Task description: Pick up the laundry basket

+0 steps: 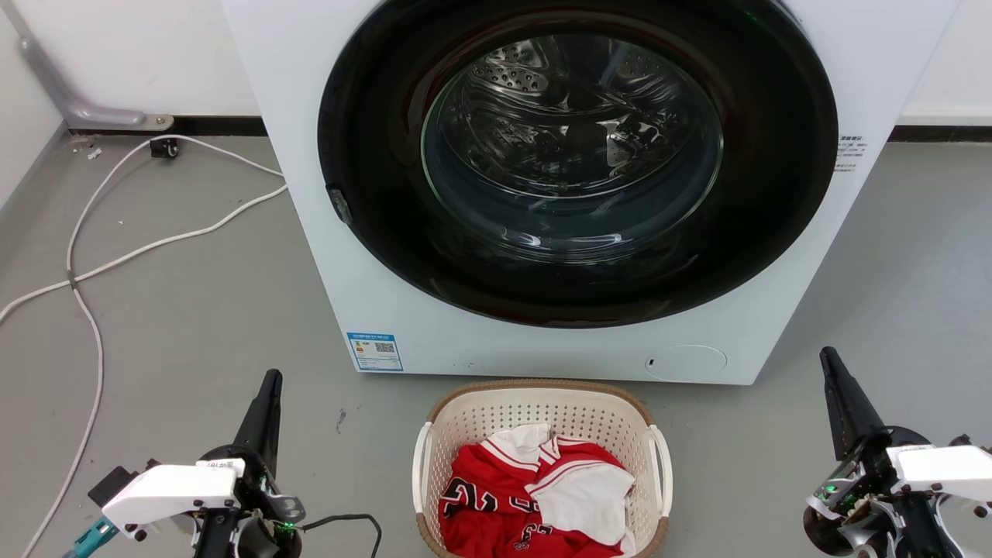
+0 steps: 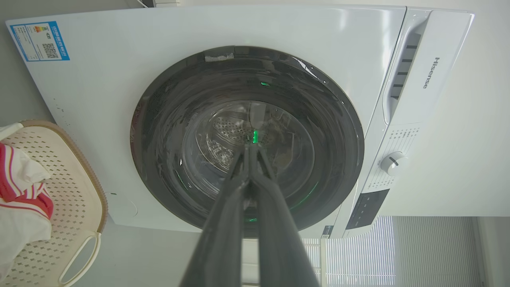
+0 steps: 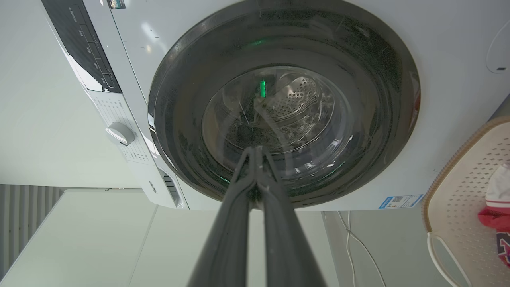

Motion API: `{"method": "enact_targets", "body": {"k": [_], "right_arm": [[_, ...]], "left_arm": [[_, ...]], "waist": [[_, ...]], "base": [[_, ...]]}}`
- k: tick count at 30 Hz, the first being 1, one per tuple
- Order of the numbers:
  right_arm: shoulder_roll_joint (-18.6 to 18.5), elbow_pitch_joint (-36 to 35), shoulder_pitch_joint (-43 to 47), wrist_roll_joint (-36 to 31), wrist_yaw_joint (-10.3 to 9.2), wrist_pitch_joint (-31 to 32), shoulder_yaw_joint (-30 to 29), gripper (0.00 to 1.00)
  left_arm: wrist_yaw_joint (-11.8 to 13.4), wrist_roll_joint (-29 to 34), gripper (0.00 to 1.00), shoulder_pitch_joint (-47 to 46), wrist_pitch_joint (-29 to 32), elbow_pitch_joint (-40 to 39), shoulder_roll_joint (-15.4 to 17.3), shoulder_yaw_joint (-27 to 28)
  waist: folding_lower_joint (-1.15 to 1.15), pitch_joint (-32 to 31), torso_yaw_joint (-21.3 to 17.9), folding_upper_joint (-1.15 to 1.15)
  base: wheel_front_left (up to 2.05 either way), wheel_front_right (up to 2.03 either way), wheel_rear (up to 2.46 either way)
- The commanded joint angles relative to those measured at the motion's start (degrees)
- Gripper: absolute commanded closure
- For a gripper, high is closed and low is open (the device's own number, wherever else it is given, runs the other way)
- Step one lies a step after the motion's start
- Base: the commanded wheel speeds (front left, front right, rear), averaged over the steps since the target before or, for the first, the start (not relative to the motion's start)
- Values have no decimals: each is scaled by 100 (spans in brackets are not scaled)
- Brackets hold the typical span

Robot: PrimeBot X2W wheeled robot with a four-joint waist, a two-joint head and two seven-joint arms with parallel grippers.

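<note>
1. The laundry basket [image 1: 496, 422] is sitting on the grey floor [image 1: 194, 325] just in front of the washing machine [image 1: 310, 155], between the two arms. The bottom edge of the head view is cutting off its near end.
2. A red jersey [image 1: 496, 480] and a white cloth [image 1: 585, 496] are lying crumpled inside, hiding the basket's bottom. The jersey's dark lettering is folding over itself and is too broken up to read.
3. The left handle [image 1: 421, 465] and the right handle [image 1: 663, 465] are showing on the basket's sides, and nothing is touching either one.
4. The left pincer [image 1: 273, 380] is standing well to the left of the basket, pointing toward the machine. In the left wrist view its two fingers are meeting at the tips, pressed together on nothing.
5. The right pincer [image 1: 828, 356] is standing well to the right of the basket. Its fingers are likewise lying together, tips touching, and are gripping nothing.
6. The machine's round door [image 1: 577, 155] is reflecting light, so the drum behind the glass is showing only dimly. The head view is cutting off the machine's top.
7. A white cable [image 1: 101, 256] is trailing across the floor on the left and running out past the picture's edge.
</note>
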Motion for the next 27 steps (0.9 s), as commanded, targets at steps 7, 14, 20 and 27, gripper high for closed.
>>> {"method": "enact_targets", "body": {"k": [7,14,20,27], "right_arm": [[6,72,90,-28,-1,-58,24,0],[6,-66,172,-505,-1,-262,-17,0],[6,-317,250,-1327,-1,-424,-31,0],[6,-613,326,-2278,-1,-601,13,0]], "left_arm": [[1,13,0,72,-54,49,-14,-61],[1,379,0,105,-258,-74,-14,-87],[25,1072,0,115,-421,-274,-13,-136],[185,1973,0,152,-596,-550,-13,-304]], "waist": [[0,1,-1,0],[0,5,-3,0],[0,12,-3,0],[0,18,-3,0]], "base": [[0,0,0],[0,0,0],[0,0,0],[0,0,0]]}}
